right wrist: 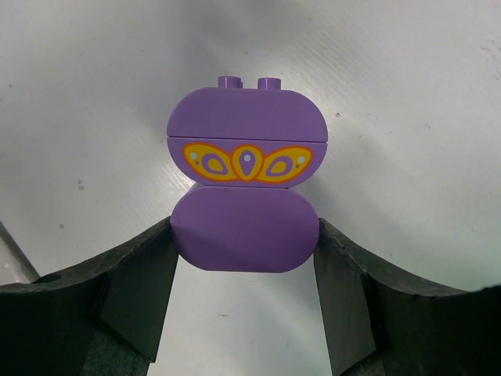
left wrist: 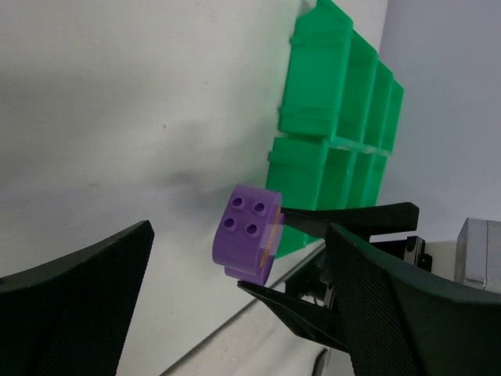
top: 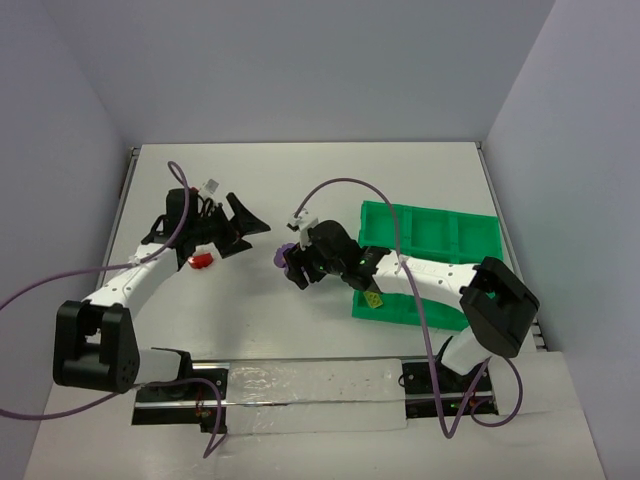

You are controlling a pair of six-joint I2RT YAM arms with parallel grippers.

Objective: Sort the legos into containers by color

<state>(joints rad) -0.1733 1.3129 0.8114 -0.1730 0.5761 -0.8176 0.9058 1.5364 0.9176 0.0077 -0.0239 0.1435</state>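
Note:
A purple lego [right wrist: 244, 196] with a yellow-orange pattern sits between the fingers of my right gripper [right wrist: 244, 235], which is shut on it just left of the green tray [top: 430, 235]. It also shows in the top view [top: 287, 250] and in the left wrist view [left wrist: 246, 239], held a little above the table. My left gripper [top: 250, 222] is open and empty, facing the purple lego from the left. A red lego [top: 203, 262] lies on the table beside the left arm. A pale yellow-green lego [top: 373, 300] lies in the tray's near left compartment.
The tray [left wrist: 329, 117] stands right of centre, with several compartments. White cable plugs stick up from both wrists [top: 210, 187] [top: 298, 215]. Purple cables loop over both arms. A rail [top: 300, 385] runs along the near edge. Walls close in left and right.

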